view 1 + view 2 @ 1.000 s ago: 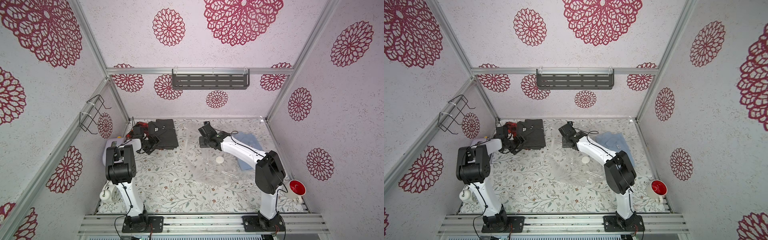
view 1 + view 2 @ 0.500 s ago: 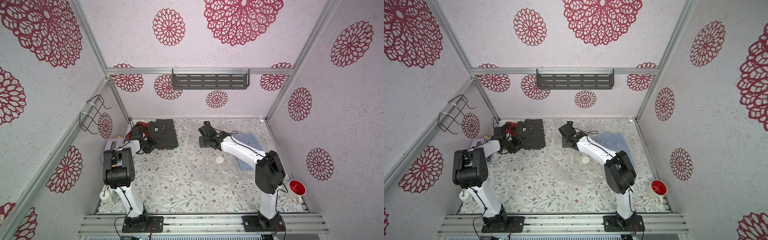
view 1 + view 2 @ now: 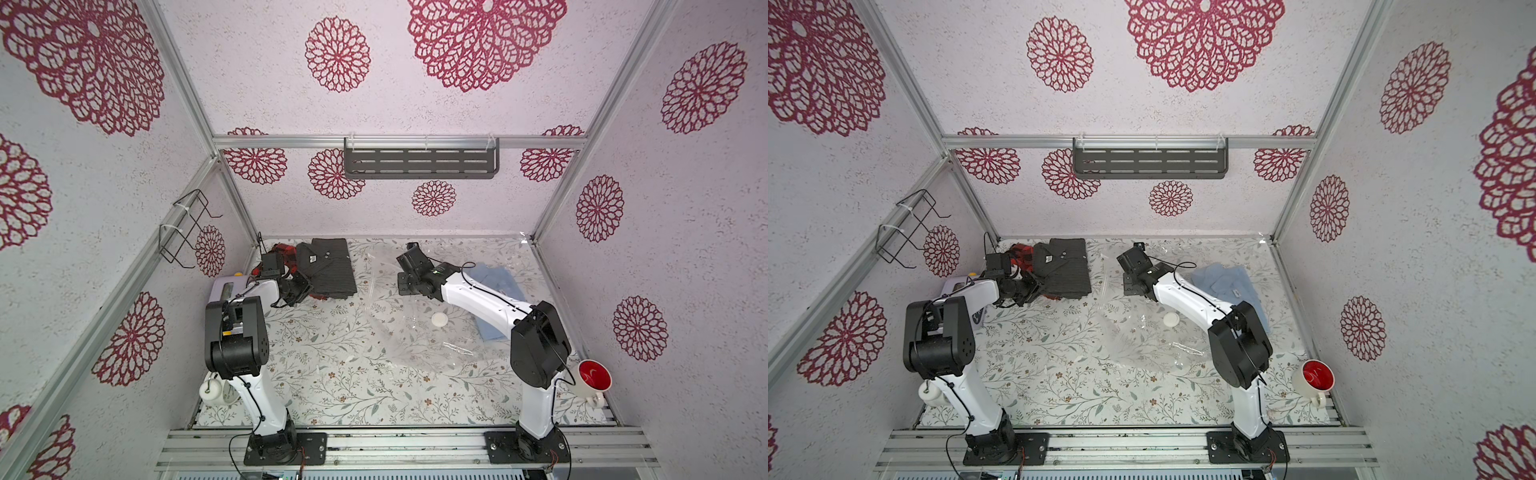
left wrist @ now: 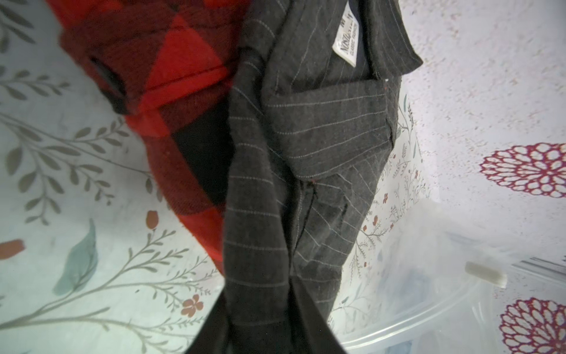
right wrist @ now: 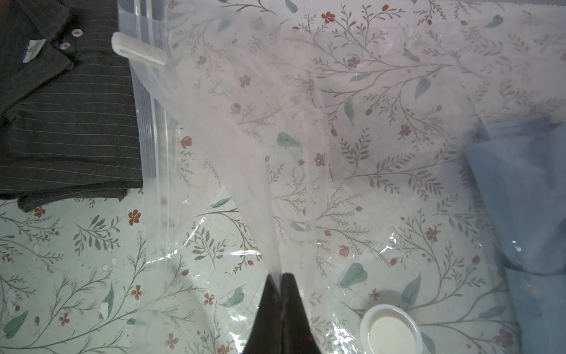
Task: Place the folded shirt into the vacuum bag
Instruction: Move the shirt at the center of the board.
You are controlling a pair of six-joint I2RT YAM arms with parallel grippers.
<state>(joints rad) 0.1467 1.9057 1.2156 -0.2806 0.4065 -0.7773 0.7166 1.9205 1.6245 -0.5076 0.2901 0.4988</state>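
Left gripper (image 4: 260, 325) has narrowed onto the folded shirt (image 3: 332, 270), which lies just beside the vacuum bag (image 3: 407, 340); right gripper (image 5: 280, 277) pinches the bag's top film, raised; drag the shirt in low, leaving the red plaid shirt (image 4: 171, 92) behind.

A floral tablecloth (image 3: 332, 374) covers the table. A dark slotted shelf (image 3: 420, 162) hangs on the back wall, and a black wire rack (image 3: 185, 228) on the left wall. A white mug with a red inside (image 3: 592, 380) stands near right. A red-and-black plaid garment (image 4: 171, 92) lies far left, and a light blue shirt (image 3: 498, 282) lies on the right.
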